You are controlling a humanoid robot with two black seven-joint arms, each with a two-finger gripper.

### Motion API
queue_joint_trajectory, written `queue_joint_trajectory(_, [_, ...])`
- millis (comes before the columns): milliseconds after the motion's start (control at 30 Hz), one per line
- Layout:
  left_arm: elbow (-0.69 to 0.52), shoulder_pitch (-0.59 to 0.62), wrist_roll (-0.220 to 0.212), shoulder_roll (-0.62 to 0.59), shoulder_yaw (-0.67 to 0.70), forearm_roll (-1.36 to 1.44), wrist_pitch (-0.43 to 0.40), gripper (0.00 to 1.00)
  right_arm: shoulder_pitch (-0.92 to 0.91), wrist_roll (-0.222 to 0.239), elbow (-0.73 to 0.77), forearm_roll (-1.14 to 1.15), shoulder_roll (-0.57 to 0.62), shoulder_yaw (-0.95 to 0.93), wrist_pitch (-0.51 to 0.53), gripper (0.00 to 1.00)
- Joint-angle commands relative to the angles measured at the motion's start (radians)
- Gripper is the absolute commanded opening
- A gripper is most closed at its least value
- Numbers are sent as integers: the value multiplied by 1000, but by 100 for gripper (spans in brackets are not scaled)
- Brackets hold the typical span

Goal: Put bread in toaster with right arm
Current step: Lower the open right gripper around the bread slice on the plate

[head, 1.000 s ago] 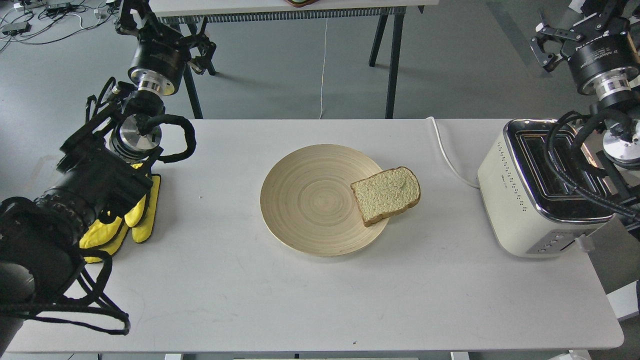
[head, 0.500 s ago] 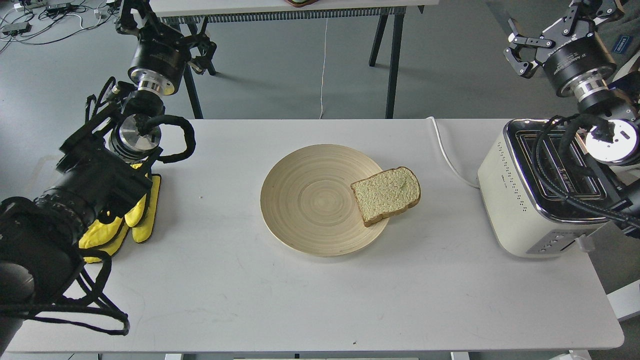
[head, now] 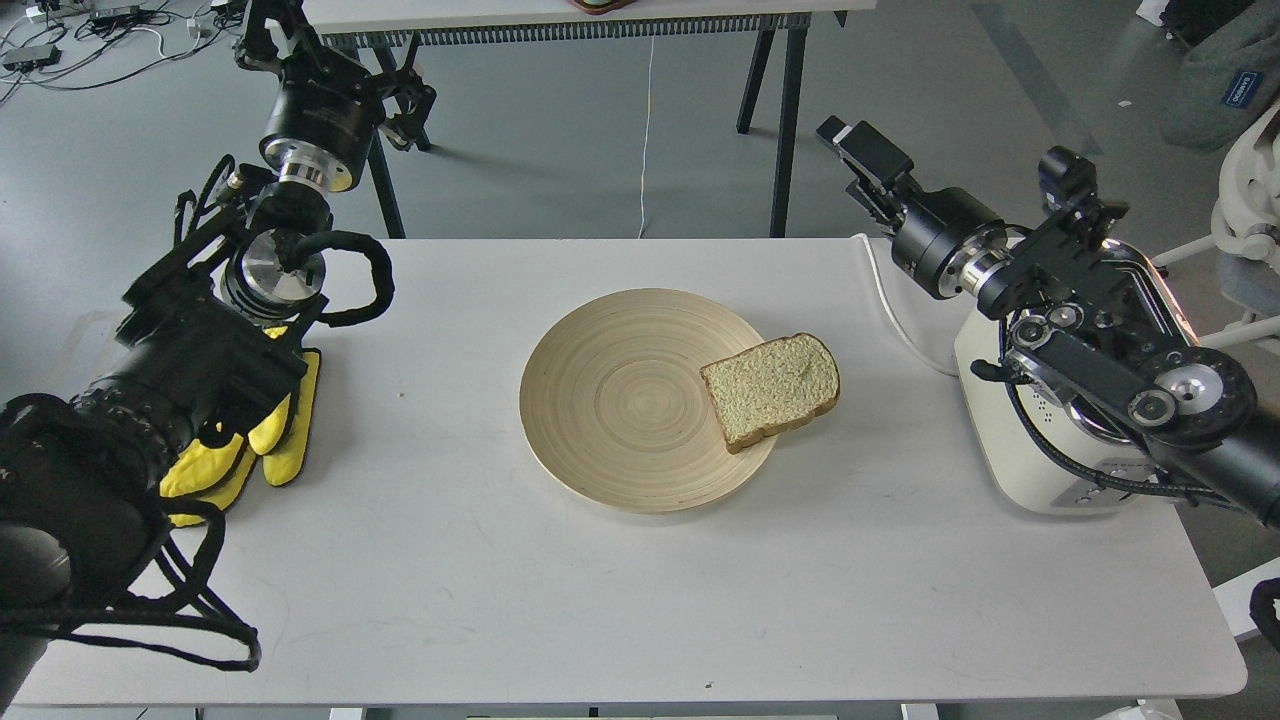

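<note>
Bread (head: 771,388): flat on the plate's (head: 610,400) right rim, overhanging it, untouched.
Right gripper (head: 862,158): seen end-on, spread cannot be told; holds nothing.
Bearing: bread lies nearer the robot and left of the fingers, well apart.
Nearer arm: right.
Toaster (head: 1040,450): right of bread, partly behind the right arm.

Right arm (head: 1080,330) stretches leftward, its claw (head: 860,155) end-on; left claw (head: 300,40) raised at far left.
</note>
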State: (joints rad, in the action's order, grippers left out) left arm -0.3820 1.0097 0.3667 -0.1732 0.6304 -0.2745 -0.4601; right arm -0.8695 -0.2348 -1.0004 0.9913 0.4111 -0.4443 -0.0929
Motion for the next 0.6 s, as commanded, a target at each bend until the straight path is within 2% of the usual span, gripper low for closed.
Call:
queue_joint_trajectory(0, [0, 0, 0, 0, 0, 0, 0, 100, -3, 5, 29, 72, -38, 113, -27, 98])
queue_joint_trajectory(100, [0, 0, 0, 0, 0, 0, 1, 100, -2, 34, 66, 84, -64, 197, -28, 97])
queue_joint_trajectory(367, [0, 0, 0, 0, 0, 0, 3, 100, 0, 138, 117, 86, -107, 332, -53, 85])
queue_joint_trajectory(567, [0, 0, 0, 0, 0, 0, 5, 100, 1, 146, 149, 86, -95, 337, -56, 82])
